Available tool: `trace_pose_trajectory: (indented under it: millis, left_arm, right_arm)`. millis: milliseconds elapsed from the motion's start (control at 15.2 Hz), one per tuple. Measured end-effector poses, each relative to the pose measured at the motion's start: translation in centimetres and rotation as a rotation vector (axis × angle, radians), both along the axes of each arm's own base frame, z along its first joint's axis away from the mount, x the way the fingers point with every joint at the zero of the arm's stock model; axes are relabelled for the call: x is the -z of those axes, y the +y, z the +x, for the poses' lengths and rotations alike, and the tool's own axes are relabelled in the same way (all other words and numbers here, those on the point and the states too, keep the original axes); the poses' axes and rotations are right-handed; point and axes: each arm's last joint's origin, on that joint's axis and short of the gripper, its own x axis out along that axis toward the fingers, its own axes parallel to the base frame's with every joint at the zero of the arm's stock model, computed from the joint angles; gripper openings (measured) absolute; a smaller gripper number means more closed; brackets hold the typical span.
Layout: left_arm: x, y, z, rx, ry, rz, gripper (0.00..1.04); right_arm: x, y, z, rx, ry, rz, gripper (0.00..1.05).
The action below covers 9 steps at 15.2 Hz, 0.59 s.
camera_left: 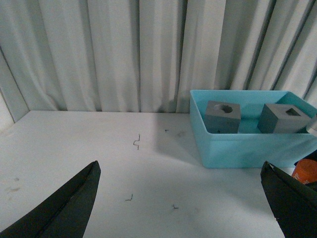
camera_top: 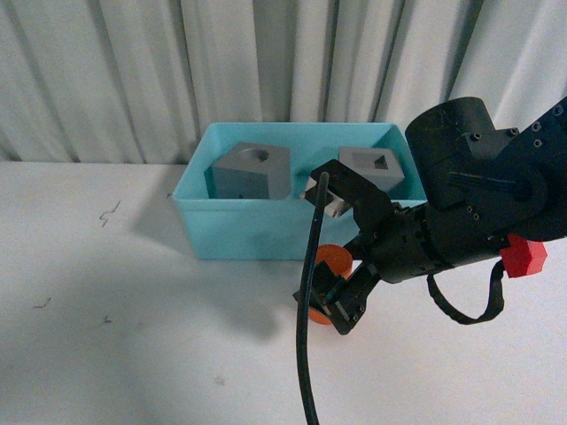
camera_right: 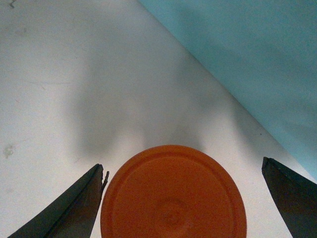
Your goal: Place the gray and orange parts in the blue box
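Note:
The blue box [camera_top: 202, 223] stands at the back of the white table, against the curtain. Inside it sit two gray cubes: one with a round recess [camera_top: 252, 173] on the left and one with a triangular recess [camera_top: 376, 168] on the right. An orange cylinder [camera_top: 337, 262] lies on the table just in front of the box. My right gripper [camera_top: 330, 252] is open and straddles it, one finger on either side. In the right wrist view the cylinder's round face [camera_right: 173, 193] fills the gap, untouched by the fingers [camera_right: 84, 203]. My left gripper [camera_left: 179, 165] is open over bare table, left of the box [camera_left: 237, 148].
A white curtain [camera_top: 133, 71] hangs behind the table. A black cable [camera_top: 307, 336] droops in front of the right arm, which carries a red block [camera_top: 524, 257]. Small dark marks [camera_left: 137, 143] dot the tabletop left of the box.

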Motion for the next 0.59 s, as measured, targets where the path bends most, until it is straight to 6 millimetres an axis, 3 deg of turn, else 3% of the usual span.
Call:
trace_pose_trajectory:
  millis: [461, 592]
  left_arm:
    - [0.00, 0.00, 0.00, 0.000, 0.000, 0.000, 0.98]
    - [0.00, 0.00, 0.00, 0.000, 0.000, 0.000, 0.98]
  right_arm:
    - [-0.23, 0.79, 0.58, -0.004, -0.006, 0.013, 0.96]
    - [-0.35, 0.85, 0.69, -0.001, -0.006, 0.021, 0.75]
